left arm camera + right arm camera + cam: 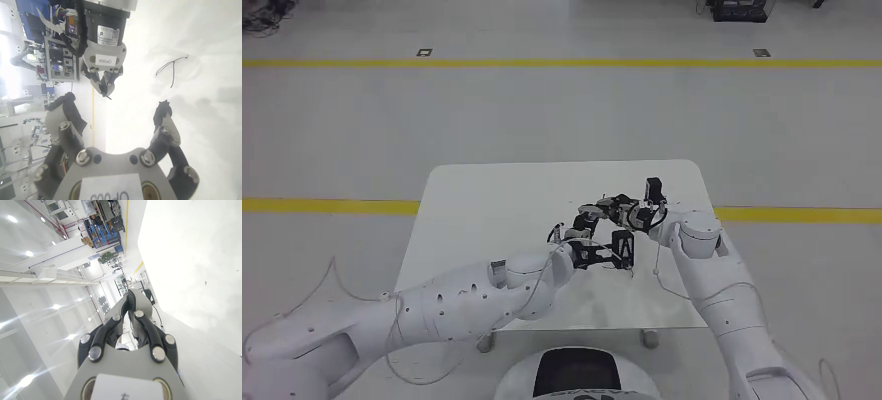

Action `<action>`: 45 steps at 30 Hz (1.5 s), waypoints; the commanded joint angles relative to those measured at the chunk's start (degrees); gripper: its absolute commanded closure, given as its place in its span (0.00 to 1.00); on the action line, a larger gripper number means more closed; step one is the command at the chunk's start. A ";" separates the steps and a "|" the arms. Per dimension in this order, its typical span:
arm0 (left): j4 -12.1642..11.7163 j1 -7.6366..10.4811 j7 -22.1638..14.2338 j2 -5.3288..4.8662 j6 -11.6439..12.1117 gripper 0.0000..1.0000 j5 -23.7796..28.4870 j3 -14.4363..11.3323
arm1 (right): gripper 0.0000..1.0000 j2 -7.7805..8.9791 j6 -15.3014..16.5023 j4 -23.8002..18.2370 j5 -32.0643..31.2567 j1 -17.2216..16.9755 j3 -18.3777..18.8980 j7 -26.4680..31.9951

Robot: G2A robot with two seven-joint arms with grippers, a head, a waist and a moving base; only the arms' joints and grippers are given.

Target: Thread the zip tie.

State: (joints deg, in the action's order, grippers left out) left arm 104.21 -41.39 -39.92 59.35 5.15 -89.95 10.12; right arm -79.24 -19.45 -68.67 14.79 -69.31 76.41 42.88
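We judge threading barely begun: our right tool pinches a thin zip tie, our left tool spread nearby. Next, the left must grip its loose end precisely.

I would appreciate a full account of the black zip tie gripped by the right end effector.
The thin black plastic zip tie is pinched at the tips of the shut right end effector. A short pointed end sticks out past them, in the air above the white table; the rest is hidden. Nothing else touches it.
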 commanded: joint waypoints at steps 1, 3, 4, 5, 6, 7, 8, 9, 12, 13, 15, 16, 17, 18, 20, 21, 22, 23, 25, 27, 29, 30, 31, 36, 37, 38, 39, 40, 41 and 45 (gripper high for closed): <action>-0.26 0.27 0.09 -0.01 -0.94 0.22 0.00 -0.20 | 1.00 -0.04 -0.03 0.51 1.09 0.21 -0.33 -0.64; -0.63 0.42 -0.11 0.01 -2.13 0.55 0.00 -0.38 | 1.00 -0.03 -0.03 1.07 2.00 0.49 -0.63 -1.28; -0.81 0.45 -0.26 0.03 -2.08 0.57 0.00 -0.38 | 1.00 -0.01 -0.03 1.20 2.30 0.60 -0.80 -1.40; -1.06 0.44 -0.60 0.09 -2.02 0.61 0.00 -0.38 | 1.00 0.04 -0.03 1.36 2.60 0.74 -1.00 -1.51; -1.23 0.40 -0.62 0.15 -2.08 0.65 0.00 -0.38 | 1.00 0.08 -0.03 1.45 2.78 0.84 -1.14 -1.62; -1.42 0.37 -0.58 0.21 -2.10 0.68 0.00 -0.38 | 1.00 0.12 -0.03 1.50 2.96 0.92 -1.27 -1.73; -1.65 0.34 -0.65 0.28 -2.01 0.73 0.00 -0.38 | 1.00 0.16 -0.03 1.50 3.17 0.97 -1.41 -1.80; -1.90 0.31 -0.77 0.37 -1.78 0.78 0.00 -0.38 | 1.00 0.22 -0.03 1.45 3.40 1.02 -1.62 -1.87; -2.22 0.23 -0.66 0.59 -1.10 0.96 0.00 -0.38 | 1.00 0.37 -0.03 1.38 3.80 1.07 -2.21 -1.92; -2.35 0.13 -0.71 0.65 -0.84 0.99 0.00 -0.38 | 1.00 0.42 -0.03 1.48 3.95 1.10 -2.40 -1.92; -2.53 0.17 -0.82 0.80 -0.71 1.00 0.00 -0.38 | 1.00 0.51 -0.03 1.83 4.30 1.35 -2.83 -2.02; -2.59 0.16 -0.84 0.86 -0.74 1.00 0.00 -0.38 | 1.00 0.55 -0.03 2.00 4.46 1.49 -3.03 -2.10; -2.65 0.19 -0.86 0.92 -0.75 1.00 0.00 -0.38 | 1.00 0.58 -0.03 2.19 4.63 1.63 -3.28 -2.07; -2.71 0.24 -0.90 0.96 -0.74 1.00 0.00 -0.38 | 1.00 0.62 -0.03 2.35 4.79 1.79 -3.49 -2.08; -2.81 0.30 -0.98 1.07 -0.67 1.00 0.00 -0.38 | 1.00 0.72 -0.03 2.70 5.07 2.12 -4.01 -2.16; -2.88 0.35 -1.04 1.10 -0.64 1.00 0.00 -0.38 | 1.00 0.77 -0.03 2.83 5.21 2.25 -4.18 -2.18; -2.95 0.45 -1.20 1.15 -0.58 1.00 0.00 -0.38 | 1.00 0.85 -0.03 2.95 5.38 2.39 -4.39 -2.23; -2.98 0.51 -1.28 1.18 -0.57 1.00 0.00 -0.38 | 1.00 0.91 -0.03 2.99 5.50 2.47 -4.53 -2.22; -3.05 0.59 -1.37 1.24 -0.72 1.00 0.00 -0.38 | 1.00 1.06 -0.03 2.98 5.78 2.55 -4.71 -2.26; -3.07 0.66 -1.37 1.29 -0.73 0.96 0.00 -0.38 | 1.00 1.26 -0.03 2.87 6.12 2.54 -4.76 -2.32; -3.02 0.71 -1.35 1.33 -0.51 0.83 0.00 -0.38 | 1.00 1.47 -0.03 2.72 6.48 2.45 -4.74 -2.52; -3.00 0.74 -1.37 1.34 -0.40 0.79 0.00 -0.38 | 1.00 1.55 -0.03 2.65 6.64 2.40 -4.73 -2.61; -2.99 0.74 -1.38 1.36 -0.27 0.76 0.00 -0.38 | 1.00 1.63 -0.03 2.56 6.79 2.35 -4.73 -2.72; -3.04 0.82 -1.74 1.46 0.39 0.73 0.00 -0.38 | 1.00 2.02 -0.03 2.17 7.62 2.16 -5.00 -3.21; -3.05 0.82 -1.79 1.48 0.42 0.71 0.00 -0.38 | 1.00 2.08 -0.03 2.11 7.76 2.14 -5.08 -3.26; -3.08 0.81 -1.83 1.50 0.42 0.71 0.00 -0.38 | 1.00 2.14 -0.03 2.07 8.01 2.11 -5.24 -2.99; -3.15 0.80 -1.88 1.52 0.44 0.71 0.00 -0.38 | 1.00 2.20 -0.03 2.05 8.29 2.13 -5.36 -2.62; -3.20 0.81 -1.93 1.55 0.50 0.72 0.00 -0.38 | 1.00 2.29 -0.03 2.05 8.42 2.17 -5.48 -2.55; -3.23 0.82 -1.97 1.57 0.50 0.73 0.00 -0.38 | 1.00 2.35 -0.03 2.02 8.51 2.19 -5.60 -2.53; -3.40 0.86 -2.14 1.70 0.52 0.75 0.00 -0.38 | 1.00 2.66 -0.03 1.65 8.99 2.27 -6.08 -1.47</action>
State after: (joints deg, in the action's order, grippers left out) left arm 100.83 -40.55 -42.00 61.02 5.66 -89.95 9.74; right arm -76.64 -19.48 -66.98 23.69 -67.05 70.40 41.22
